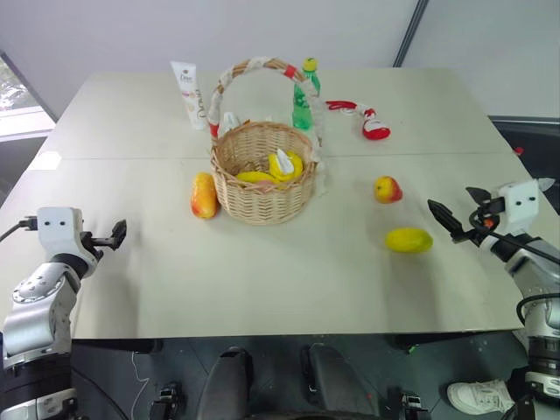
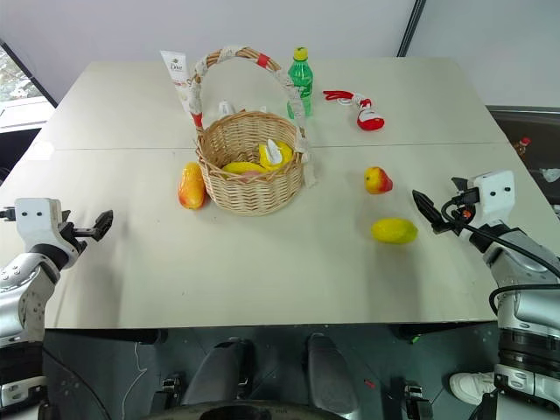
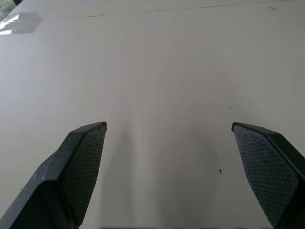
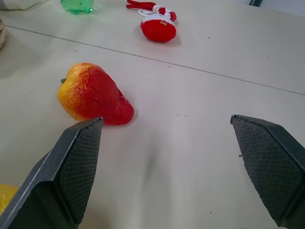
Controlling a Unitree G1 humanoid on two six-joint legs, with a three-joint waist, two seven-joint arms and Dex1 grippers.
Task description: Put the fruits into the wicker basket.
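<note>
Round light-tan woven wicker basket with a tall arched cloth-wrapped handle stands at table centre; yellow bananas already lie inside it. Three fruits remain on the pale table: oval orange-red-yellow mango touching or just beside the basket's left wall, round red-and-yellow apple to the basket's right, oval yellow lemon nearer the robot than the apple. Left gripper hovers over bare table, jaws spread wide, nothing held. Right gripper likewise wide open and empty, just beside the lemon and pointing toward the apple in the right wrist view. Judgement: the fruits look like light, hollow toy pieces with smooth, likely slippery skin; the lemon and apple may roll if nudged. Best hold is across the lemon's short axis at its widest middle; the mango likewise across its waist, approached from the side away from the basket.
</note>
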